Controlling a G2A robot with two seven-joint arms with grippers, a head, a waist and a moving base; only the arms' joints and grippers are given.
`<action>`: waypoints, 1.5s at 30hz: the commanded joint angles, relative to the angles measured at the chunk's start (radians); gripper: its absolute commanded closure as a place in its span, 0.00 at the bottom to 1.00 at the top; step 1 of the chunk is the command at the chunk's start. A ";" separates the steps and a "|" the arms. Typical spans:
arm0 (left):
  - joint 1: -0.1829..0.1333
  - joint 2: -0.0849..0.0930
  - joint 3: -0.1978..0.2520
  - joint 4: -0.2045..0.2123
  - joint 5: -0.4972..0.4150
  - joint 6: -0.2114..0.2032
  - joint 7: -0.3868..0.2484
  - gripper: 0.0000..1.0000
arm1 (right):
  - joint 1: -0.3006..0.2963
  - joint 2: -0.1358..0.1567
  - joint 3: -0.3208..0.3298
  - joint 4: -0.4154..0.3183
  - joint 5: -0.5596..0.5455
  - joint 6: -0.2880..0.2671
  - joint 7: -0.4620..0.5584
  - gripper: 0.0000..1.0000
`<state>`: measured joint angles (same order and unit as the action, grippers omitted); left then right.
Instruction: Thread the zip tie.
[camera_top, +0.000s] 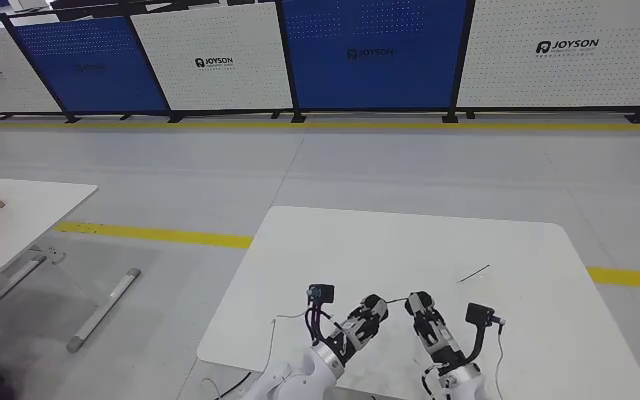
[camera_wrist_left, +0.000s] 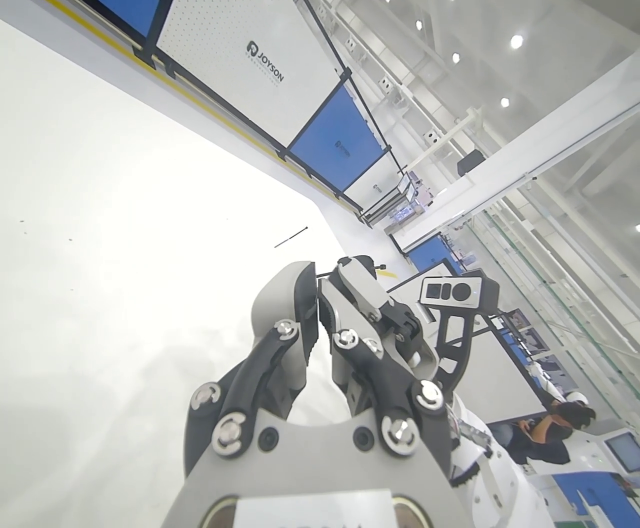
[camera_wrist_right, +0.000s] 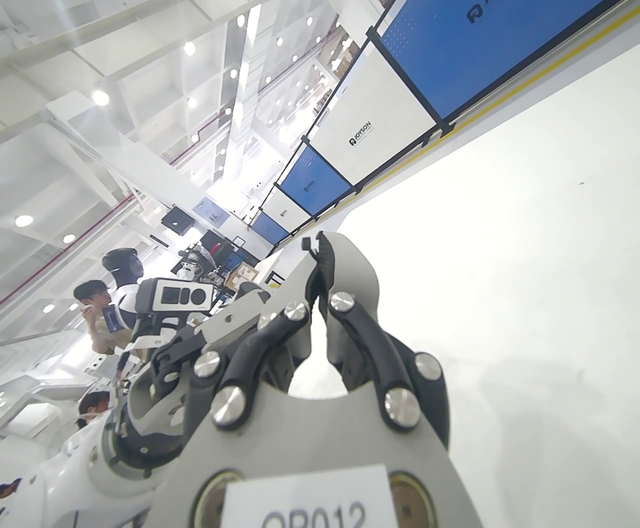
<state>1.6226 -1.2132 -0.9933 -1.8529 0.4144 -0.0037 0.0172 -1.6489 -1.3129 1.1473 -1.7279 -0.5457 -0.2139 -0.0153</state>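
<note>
Black zip tie (camera_wrist_right: 307, 245) is hanging between the two grippers, well above the white table (camera_top: 420, 240). Left gripper (camera_wrist_left: 317, 280) is sitting with its fingers pressed together. A thin black strap is coming out from between the tips and running across toward the other arm. Right gripper (camera_wrist_right: 321, 250) is clamping the same way, pads closed tight, and a small black end of the tie is poking out past its fingertips.

In the top view both grippers are pointing inward at each other. Their tips are sitting near one another but not touching, and the tie is bridging the gap. So each end is being pinched by one gripper. I can't tell whether the tail is sitting in the head slot — too small in every view.

Second zip tie (camera_top: 474, 273) is lying flat and loose on the table. It is lying well apart from both grippers, farther out from the robot and off to the right arm's side.

Background:
- Blue and white perforated panels (camera_top: 370, 50) are standing in a row along the far side of the floor.
- Yellow floor line (camera_top: 150, 235) is running across the floor and passing behind the table.
- Corner of another white table (camera_top: 35, 205) is sitting off to the left, well apart from the work table.
</note>
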 joint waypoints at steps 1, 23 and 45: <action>-0.007 -0.001 -0.007 0.007 -0.036 0.006 -0.013 1.00 | 0.001 0.000 -0.004 -0.002 -0.001 -0.006 0.001 0.00; -0.013 -0.005 -0.074 -0.030 -0.218 0.034 -0.023 1.00 | -0.054 0.012 0.054 -0.046 0.039 -0.073 0.001 0.00; 0.000 -0.015 -0.105 -0.047 -0.519 -0.017 -0.065 1.00 | -0.040 0.021 0.054 -0.048 -0.360 0.093 -0.038 0.00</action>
<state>1.6222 -1.2287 -1.0983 -1.8996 -0.1050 -0.0205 -0.0469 -1.6887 -1.2921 1.2014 -1.7757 -0.9054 -0.1213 -0.0537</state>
